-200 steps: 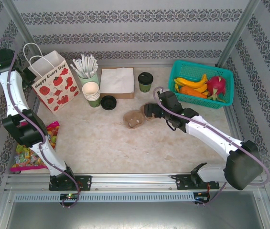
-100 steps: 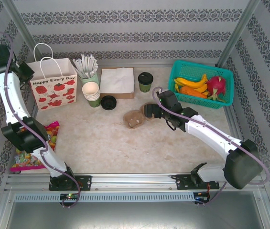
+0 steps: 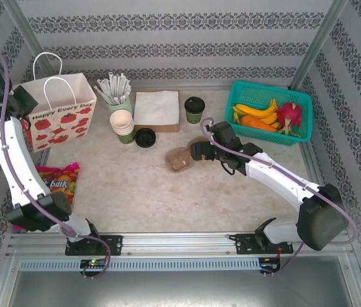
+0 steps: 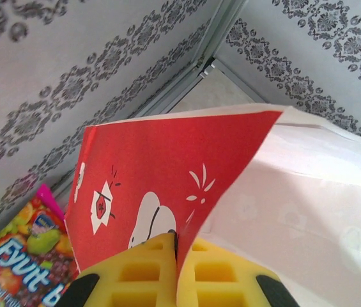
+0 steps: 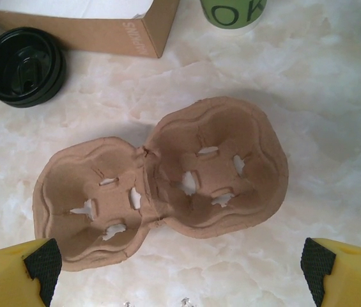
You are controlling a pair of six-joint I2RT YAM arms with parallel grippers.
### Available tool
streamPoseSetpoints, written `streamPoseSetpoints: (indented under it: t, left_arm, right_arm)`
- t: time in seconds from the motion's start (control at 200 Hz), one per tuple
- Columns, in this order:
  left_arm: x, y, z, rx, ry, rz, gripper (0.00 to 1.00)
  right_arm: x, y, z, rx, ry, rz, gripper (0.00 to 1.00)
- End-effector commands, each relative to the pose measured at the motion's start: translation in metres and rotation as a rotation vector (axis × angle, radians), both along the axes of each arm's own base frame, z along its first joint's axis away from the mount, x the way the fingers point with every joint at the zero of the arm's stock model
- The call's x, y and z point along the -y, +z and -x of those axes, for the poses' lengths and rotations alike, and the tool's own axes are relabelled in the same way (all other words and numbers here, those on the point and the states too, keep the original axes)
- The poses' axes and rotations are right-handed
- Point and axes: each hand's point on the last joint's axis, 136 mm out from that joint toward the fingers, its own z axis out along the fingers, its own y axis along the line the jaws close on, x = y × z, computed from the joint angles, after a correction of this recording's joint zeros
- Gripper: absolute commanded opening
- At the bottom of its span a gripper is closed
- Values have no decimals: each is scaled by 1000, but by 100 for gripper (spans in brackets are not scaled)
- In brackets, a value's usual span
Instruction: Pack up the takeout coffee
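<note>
Plainly little is packed yet. From above, the coffee (image 3: 194,109) stands lidded on the table (image 3: 167,198) toward the far edge, between the napkin box (image 3: 156,109) and the fruit basket (image 3: 269,112), outside both the paper bag (image 3: 55,118) and the cup carrier (image 3: 180,158). The left gripper (image 3: 28,102) holds the bag by its side at the far left corner, lifted, I judge. The right gripper (image 3: 196,151) hangs spread wide over the carrier near the table's middle, holding nothing. What is left, by my reckoning: seat the cup in the carrier and get it into the bag. By count: one coffee, one bag, one carrier, one stack of empty cups (image 3: 122,125), one loose lid (image 3: 145,137), one holder of white sticks (image 3: 116,89), one box, one basket, and one sweets packet (image 3: 55,182) by the left edge. At the left wrist, the yellow fingers (image 4: 142,275) are pinched tight on the bag's red printed edge, with the sweets packet below. At the right wrist, the fingertips (image 5: 43,262) stand far apart either side of the carrier, whose two wells are both empty; the loose lid lies beyond it, and the coffee's base is at the picture's top edge.
</note>
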Motion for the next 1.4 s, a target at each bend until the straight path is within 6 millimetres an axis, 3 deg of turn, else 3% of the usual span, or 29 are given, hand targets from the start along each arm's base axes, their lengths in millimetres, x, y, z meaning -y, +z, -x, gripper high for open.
streamPoseSetpoints:
  t: [0.0, 0.15, 0.405, 0.734, 0.994, 1.214, 1.284, 1.349, 1.394]
  left_arm:
    - [15, -11, 36, -85, 0, -12, 0]
    - [43, -25, 58, -99, -38, 23, 0]
    - [88, -71, 79, -209, -139, 140, 0]
    - [145, -109, 74, -297, -292, 229, 0]
    - [194, -128, 57, -288, -375, 295, 0]
    - [239, -147, 38, -299, -505, 365, 5]
    - [250, -147, 34, -301, -543, 364, 13]
    - [253, -147, 32, -296, -563, 351, 26]
    - [253, -146, 33, -297, -576, 342, 34]
  right_arm:
    - [-11, 6, 0, 1, 58, -2, 98]
    - [-11, 5, -6, 7, 43, 1, 98]
    - [-14, -1, -13, 1, 50, 11, 98]
    - [-36, -35, -6, -171, 173, -4, 97]
    - [-43, -65, -4, -311, 225, 47, 87]
    - [-44, -74, -16, -322, 260, 118, 74]
    - [-42, -80, -20, -329, 260, 148, 69]
    - [-40, -85, -24, -334, 254, 174, 52]
    - [-41, -86, -27, -335, 260, 181, 46]
